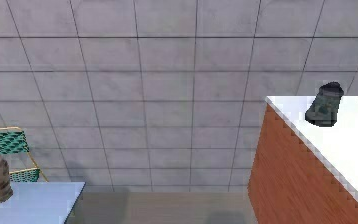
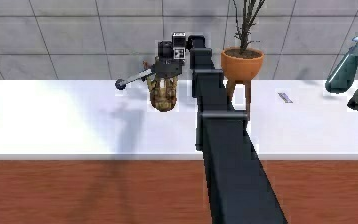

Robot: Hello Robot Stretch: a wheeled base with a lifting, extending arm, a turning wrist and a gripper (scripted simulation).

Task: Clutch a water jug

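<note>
Arm side view: just left of the orange plant pot (image 2: 242, 62), the tool (image 2: 137, 78) overlaps a brown mottled rounded jug (image 2: 164, 95) by the white tabletop (image 2: 67, 115). I cannot tell its grip, or whether it holds anything.

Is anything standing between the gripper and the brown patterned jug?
Nothing visible does: the brown patterned jug is right at the fingers of the gripper. The orange potted plant stands apart, on the other side of the arm.

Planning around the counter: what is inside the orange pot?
Thin dark branches rise out of the orange pot. Dark brown soil fills it.
</note>
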